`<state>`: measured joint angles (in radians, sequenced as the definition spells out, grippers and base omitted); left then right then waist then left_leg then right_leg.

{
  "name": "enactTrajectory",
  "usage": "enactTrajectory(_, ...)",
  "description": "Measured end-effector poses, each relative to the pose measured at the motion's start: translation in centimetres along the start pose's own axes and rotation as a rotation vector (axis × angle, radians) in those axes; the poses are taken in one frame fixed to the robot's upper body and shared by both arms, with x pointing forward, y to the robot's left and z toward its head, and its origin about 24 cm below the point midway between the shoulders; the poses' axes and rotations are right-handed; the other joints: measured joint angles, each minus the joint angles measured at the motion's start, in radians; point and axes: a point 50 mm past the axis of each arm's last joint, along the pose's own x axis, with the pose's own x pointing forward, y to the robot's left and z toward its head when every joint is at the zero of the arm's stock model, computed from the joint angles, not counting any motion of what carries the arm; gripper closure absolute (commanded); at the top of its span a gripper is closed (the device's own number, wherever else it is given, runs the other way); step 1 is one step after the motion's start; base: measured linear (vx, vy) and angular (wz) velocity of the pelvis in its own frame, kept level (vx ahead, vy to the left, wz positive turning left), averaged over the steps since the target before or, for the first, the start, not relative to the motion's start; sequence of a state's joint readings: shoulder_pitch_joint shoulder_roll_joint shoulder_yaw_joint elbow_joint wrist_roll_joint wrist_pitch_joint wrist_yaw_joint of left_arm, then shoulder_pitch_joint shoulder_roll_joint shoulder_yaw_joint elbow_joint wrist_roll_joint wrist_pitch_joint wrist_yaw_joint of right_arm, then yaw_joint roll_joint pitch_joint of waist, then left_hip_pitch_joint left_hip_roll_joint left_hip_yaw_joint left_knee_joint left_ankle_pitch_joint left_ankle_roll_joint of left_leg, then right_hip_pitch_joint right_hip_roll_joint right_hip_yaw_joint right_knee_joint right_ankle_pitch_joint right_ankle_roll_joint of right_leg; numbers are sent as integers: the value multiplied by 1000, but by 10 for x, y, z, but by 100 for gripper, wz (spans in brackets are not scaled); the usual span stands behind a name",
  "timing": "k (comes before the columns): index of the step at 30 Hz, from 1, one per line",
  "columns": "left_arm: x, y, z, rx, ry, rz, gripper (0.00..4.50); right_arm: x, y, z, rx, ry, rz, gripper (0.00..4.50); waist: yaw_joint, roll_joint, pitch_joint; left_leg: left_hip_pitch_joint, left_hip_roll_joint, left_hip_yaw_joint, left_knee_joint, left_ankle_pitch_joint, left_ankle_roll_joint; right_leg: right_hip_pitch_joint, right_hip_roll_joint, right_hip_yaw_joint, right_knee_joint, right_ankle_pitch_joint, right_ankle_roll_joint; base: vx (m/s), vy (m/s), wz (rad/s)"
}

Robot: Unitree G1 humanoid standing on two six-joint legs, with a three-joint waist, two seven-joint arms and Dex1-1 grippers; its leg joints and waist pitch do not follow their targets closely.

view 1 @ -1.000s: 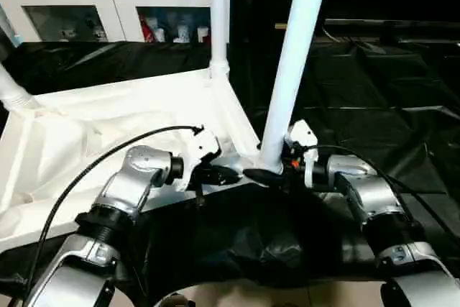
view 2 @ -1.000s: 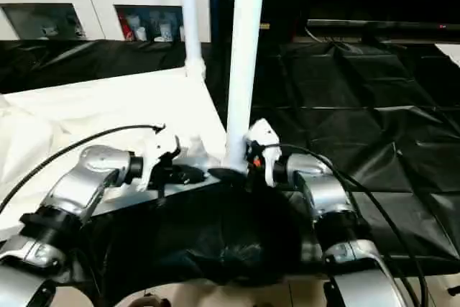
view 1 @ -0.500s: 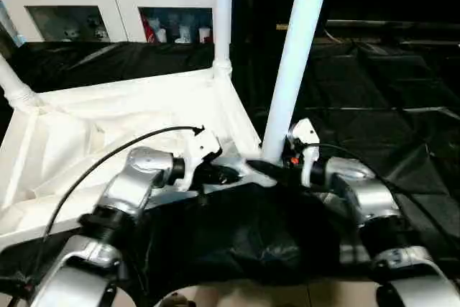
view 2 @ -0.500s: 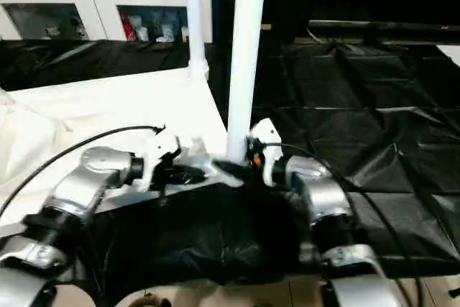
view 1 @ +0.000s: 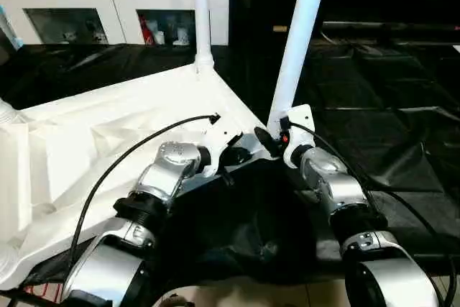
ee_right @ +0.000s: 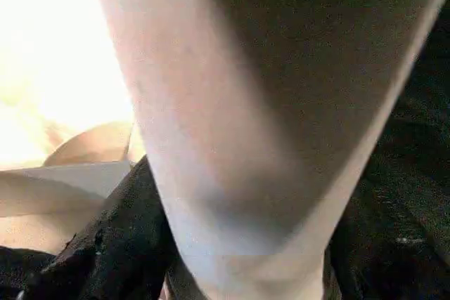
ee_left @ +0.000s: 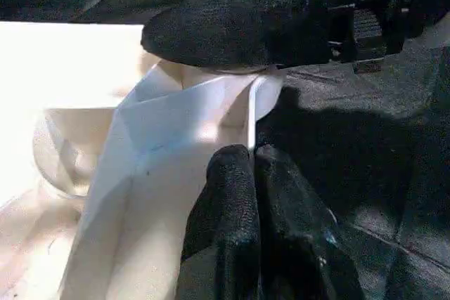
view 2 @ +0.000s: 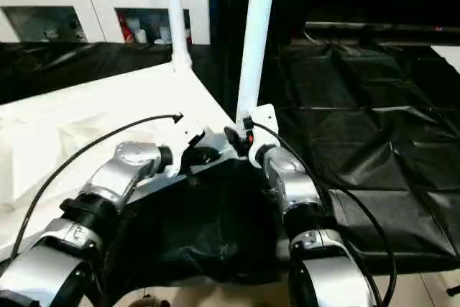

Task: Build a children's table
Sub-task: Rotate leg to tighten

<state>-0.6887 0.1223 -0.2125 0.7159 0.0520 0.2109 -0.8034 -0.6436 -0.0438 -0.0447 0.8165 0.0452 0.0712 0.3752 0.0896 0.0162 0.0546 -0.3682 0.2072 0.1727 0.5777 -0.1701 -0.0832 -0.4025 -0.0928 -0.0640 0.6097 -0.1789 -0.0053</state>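
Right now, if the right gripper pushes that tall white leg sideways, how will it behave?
The leg looks like a stiff, smooth tube, so it probably won't bend but may slip in the right gripper. Long and leaning from its corner socket, it could lever the tabletop.

A lab or test room, staged for trials. Black sheeting (view 1: 374, 91) covers the work table around the work. Beyond the jaws, a white glass-door cabinet (view 1: 108, 5) holds small items.

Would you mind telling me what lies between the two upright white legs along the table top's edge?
Only the bare white rim of the table top runs from the far leg to the near leg; the left eye view shows it.
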Motion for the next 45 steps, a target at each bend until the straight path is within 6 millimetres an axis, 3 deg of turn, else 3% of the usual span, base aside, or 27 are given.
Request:
enactTrajectory(4, -2, 1, 0, 13, -4, -10, 450, -1, 1, 1, 6, -9, 42, 118, -1, 0, 0, 0, 0, 0, 0, 0, 0, 0, 0, 0, 0, 0, 0, 0, 0, 0)
enactTrajectory(6, -3, 2, -1, 23, -4, -25, 450, -3, -2, 1, -5, -10, 81, 81, -2, 0, 0, -1, 0, 0, 0, 0, 0, -1, 0, 0, 0, 0, 0, 0, 0, 0)
enactTrajectory(15, -23, 2, -9, 54, -7, -162, 450, -30, -17, 1, -109, 57, 419, 81, 1, 1, 1, -2, 1, 0, 0, 0, 0, -2, 1, -1, -1, -2, 2, 0, 0, 0)
enactTrajectory(23, -39, -2, -15, 91, 12, -303, 450, -45, -14, -2, -125, 124, 651, 81, 13, 1, 1, -3, 1, 1, 1, 0, 0, -2, 0, -1, 0, -2, 1, 0, 0, 0)
enactTrajectory(25, -42, -2, -15, 98, 18, -321, 450, -46, -13, -2, -124, 133, 685, 105, 13, 1, 1, -3, 1, 1, 0, 0, 0, -2, 0, -1, 0, -2, 1, 0, 0, 0)
enactTrajectory(34, -46, -2, -16, 102, 25, -361, 450, -50, -13, -1, -128, 152, 718, 183, 21, 1, 1, -3, 1, 1, 0, 0, 0, -2, 0, -1, 0, -2, 2, 0, 0, 0)
enactTrajectory(39, -45, -3, -16, 95, 24, -351, 450, -50, -13, -2, -124, 152, 709, 193, 23, 1, 1, -3, 1, 1, 0, 0, 0, -2, 0, -1, 0, -2, 2, 0, 0, 0)
enactTrajectory(45, -31, 2, -12, 60, 18, -211, 450, -34, -12, -6, -69, 82, 456, 195, 12, 1, 1, 0, 0, 1, 0, 0, 0, -1, 0, 0, 1, 0, -1, 0, 0, 0)
